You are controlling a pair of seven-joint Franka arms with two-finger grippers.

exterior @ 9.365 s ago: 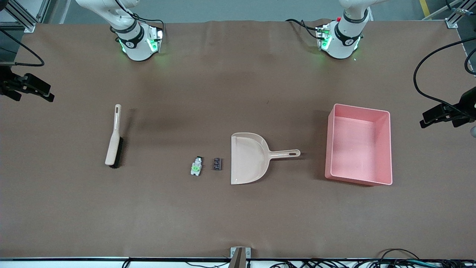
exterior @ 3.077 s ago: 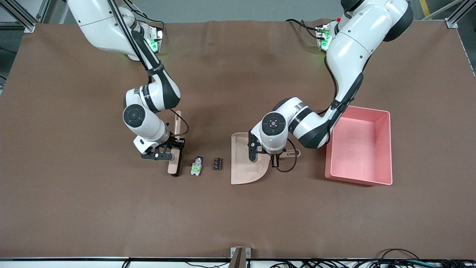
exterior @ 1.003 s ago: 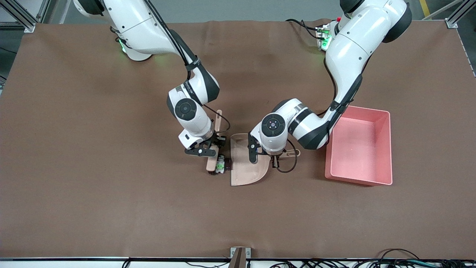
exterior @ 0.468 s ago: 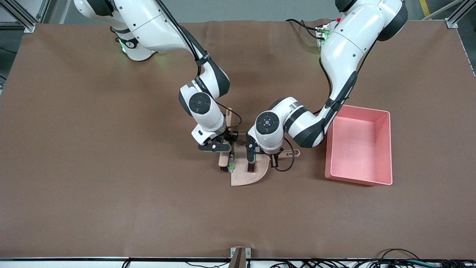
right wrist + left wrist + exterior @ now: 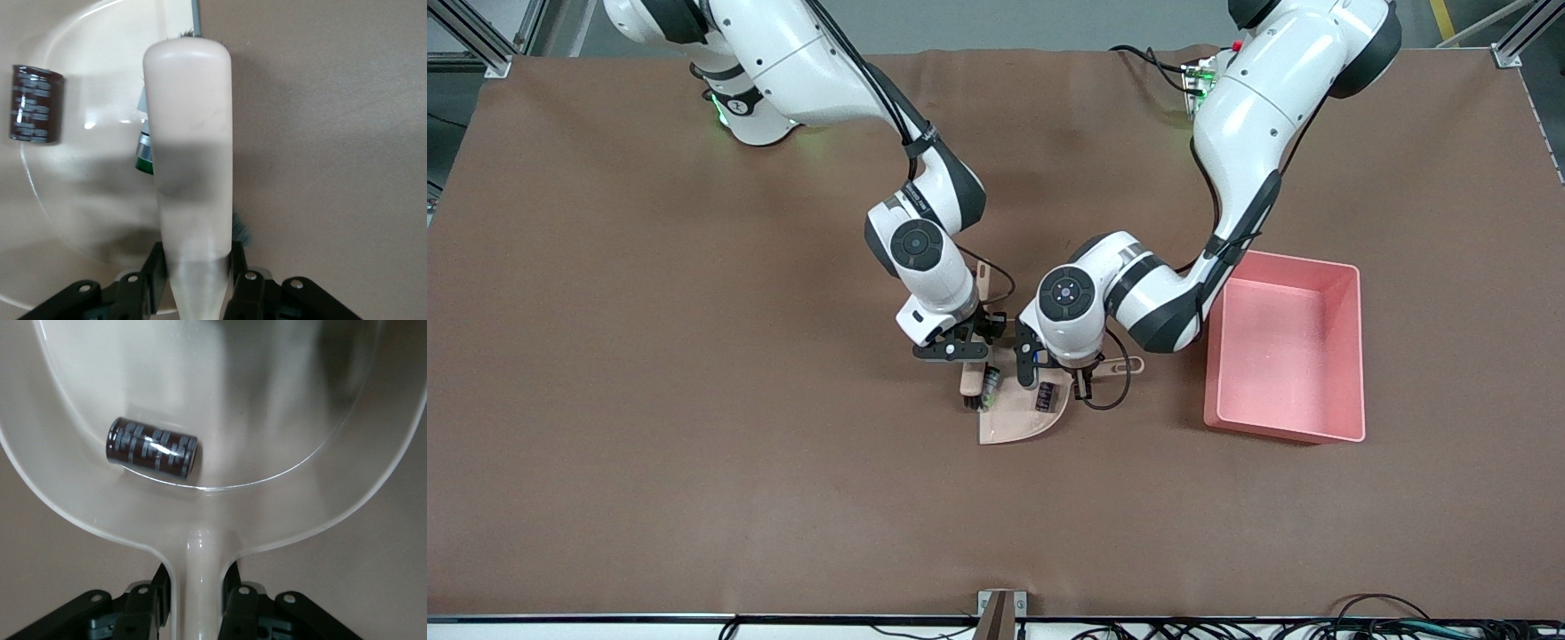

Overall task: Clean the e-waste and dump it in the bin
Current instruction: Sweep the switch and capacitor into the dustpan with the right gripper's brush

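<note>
My left gripper (image 5: 1080,373) is shut on the handle of the beige dustpan (image 5: 1014,427), which lies flat on the table. The left wrist view shows this grip (image 5: 199,600) and the dustpan (image 5: 253,393). The black ribbed block (image 5: 1044,397) lies in the pan; it also shows in the left wrist view (image 5: 152,448). My right gripper (image 5: 971,348) is shut on the brush (image 5: 967,384), as the right wrist view shows (image 5: 195,283). The brush (image 5: 190,127) stands at the pan's mouth. The grey-white part with a green patch (image 5: 989,384) lies against the bristles, mostly hidden (image 5: 142,159).
The pink bin (image 5: 1285,347) stands open-topped on the table toward the left arm's end, beside the dustpan's handle. Both arms reach in over the middle of the brown table (image 5: 694,444). Cables lie along the table's front edge.
My right gripper has swept the brush toward the dustpan. The black block has slid deeper into the pan. The grey-white part has moved with the brush to the pan's mouth.
</note>
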